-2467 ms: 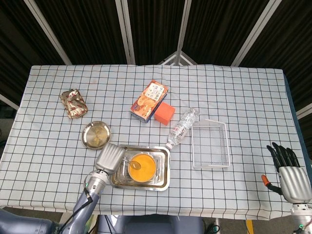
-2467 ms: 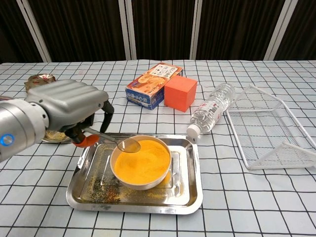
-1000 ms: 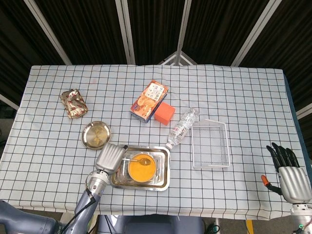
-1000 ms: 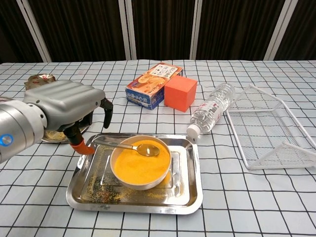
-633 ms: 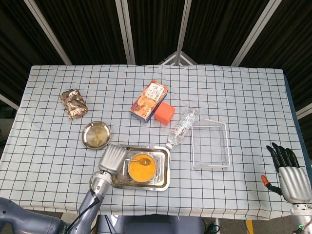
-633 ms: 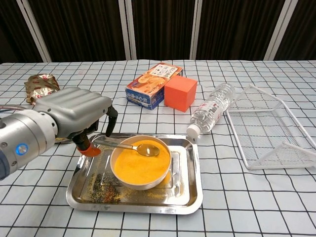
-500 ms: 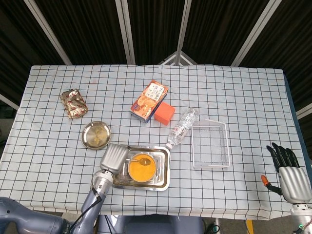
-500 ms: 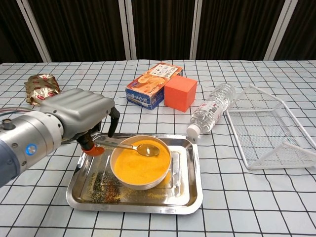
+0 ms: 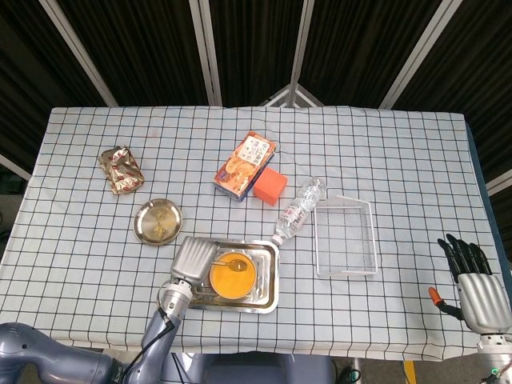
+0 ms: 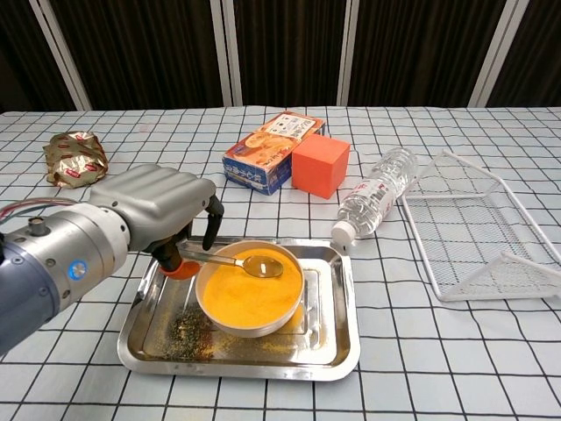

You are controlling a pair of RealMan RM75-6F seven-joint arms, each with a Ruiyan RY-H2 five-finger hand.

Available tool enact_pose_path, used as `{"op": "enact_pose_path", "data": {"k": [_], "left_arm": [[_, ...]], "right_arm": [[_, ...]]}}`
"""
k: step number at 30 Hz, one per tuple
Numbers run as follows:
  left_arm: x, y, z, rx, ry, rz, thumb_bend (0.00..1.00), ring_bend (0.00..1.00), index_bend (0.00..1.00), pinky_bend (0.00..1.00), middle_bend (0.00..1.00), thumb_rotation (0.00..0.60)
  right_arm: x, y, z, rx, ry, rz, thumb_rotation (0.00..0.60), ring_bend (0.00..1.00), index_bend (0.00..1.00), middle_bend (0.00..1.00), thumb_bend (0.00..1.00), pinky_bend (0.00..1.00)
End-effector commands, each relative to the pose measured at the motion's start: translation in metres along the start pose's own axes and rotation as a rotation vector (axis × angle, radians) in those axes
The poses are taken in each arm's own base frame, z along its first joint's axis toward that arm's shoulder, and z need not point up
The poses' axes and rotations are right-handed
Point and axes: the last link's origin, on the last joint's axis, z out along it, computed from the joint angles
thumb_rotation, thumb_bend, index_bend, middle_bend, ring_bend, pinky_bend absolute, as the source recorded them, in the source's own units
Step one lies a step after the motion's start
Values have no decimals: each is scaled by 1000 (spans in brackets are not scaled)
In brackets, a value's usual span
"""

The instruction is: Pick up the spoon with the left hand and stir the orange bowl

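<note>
The orange bowl [image 10: 250,296] [image 9: 232,277], full of orange powder, stands in a steel tray [image 10: 326,351] [image 9: 270,298]. The metal spoon [image 10: 261,265] [image 9: 234,262] lies across the bowl's rim, its scoop over the powder and its handle pointing left. My left hand [image 10: 158,210] [image 9: 192,256] hovers over the handle's end, back up, fingers hanging down, its orange thumb tip beside the handle. I see no grip on the spoon. My right hand [image 9: 472,280] hovers above the table's near right edge with fingers spread, holding nothing.
A plastic bottle [image 10: 377,200] lies right of the tray, beside a white wire basket [image 10: 473,228]. A snack box [image 10: 272,149] and an orange cube [image 10: 320,165] sit behind the tray. A small metal dish [image 9: 158,222] and a foil packet [image 10: 74,158] are to the left.
My left hand let the spoon come to rest on the bowl's rim, then slid right over the handle's end. The spoon has lain still since. The right hand has not moved.
</note>
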Motion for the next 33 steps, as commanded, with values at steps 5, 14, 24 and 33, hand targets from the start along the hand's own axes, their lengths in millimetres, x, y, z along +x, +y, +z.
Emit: {"op": "enact_pose_path", "data": {"k": [5,14,24,33], "left_arm": [[1,-2,1,2,4,-3,456,872,516,922,976,600],[1,-2,0,0,1,-2,467,874,532,925,981,600],[1,-4,1,0,3,8,467,874,500,925,977,600],[-1,-3,1,-6,5,11,468,874,514,925,977,600]], "right_arm": [[0,0,0,-2,-1,0,600,0,0,0,360,0],[0,1,0,-5,1,0,600,0,0,0,360,0],[0,1,0,-8,0,1,600,0,0,0,360,0],[0,1,0,-9,3,1,600,0,0,0,360,0]]}}
